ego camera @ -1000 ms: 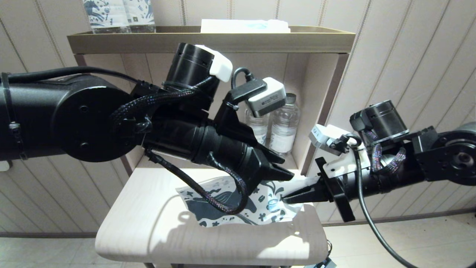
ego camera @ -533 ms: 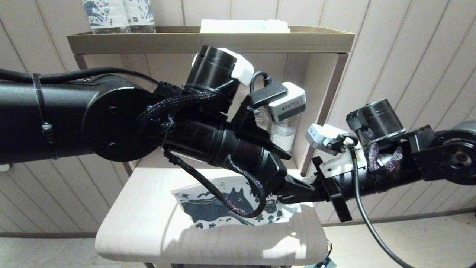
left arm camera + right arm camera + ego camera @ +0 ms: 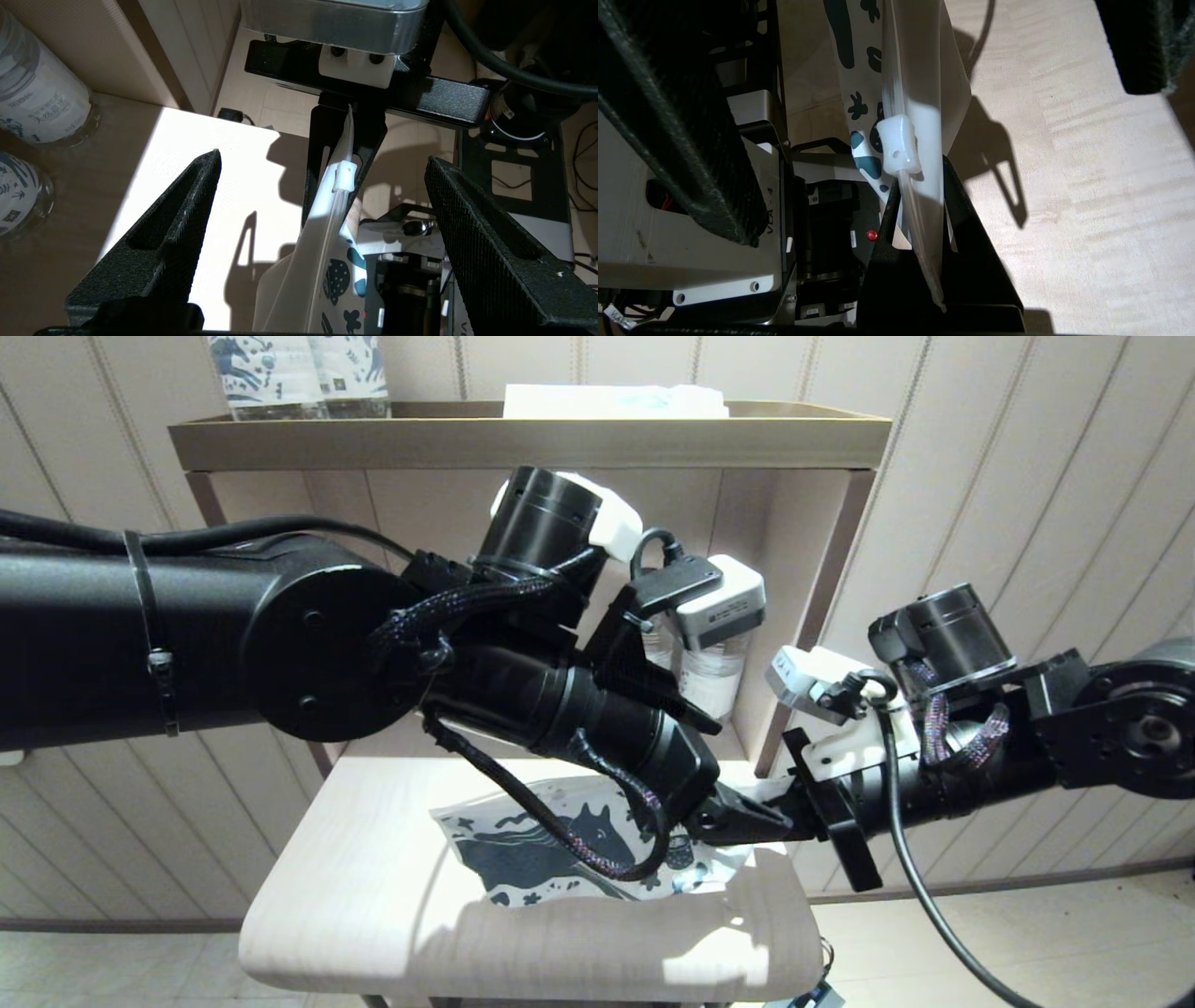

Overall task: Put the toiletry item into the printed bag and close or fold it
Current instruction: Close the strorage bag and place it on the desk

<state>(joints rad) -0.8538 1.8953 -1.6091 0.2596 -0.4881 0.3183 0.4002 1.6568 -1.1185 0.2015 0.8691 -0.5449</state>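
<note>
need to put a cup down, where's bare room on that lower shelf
Bare wood lies on the shelf left of and in front of the bag. Its right end is crowded: both grippers meet at the bag's edge, left gripper open, right gripper pinching it. Bottles fill the back corner.

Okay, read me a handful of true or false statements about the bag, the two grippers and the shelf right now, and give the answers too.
1. The right gripper pinches the printed bag by its zip edge. True.
2. The left gripper is clamped on the slider. False: its fingers stand wide apart either side of it.
3. Water bottles stand at the back of the shelf. True.
4. The bag lies flat on the shelf. False: it hangs upright from the right gripper.
</note>
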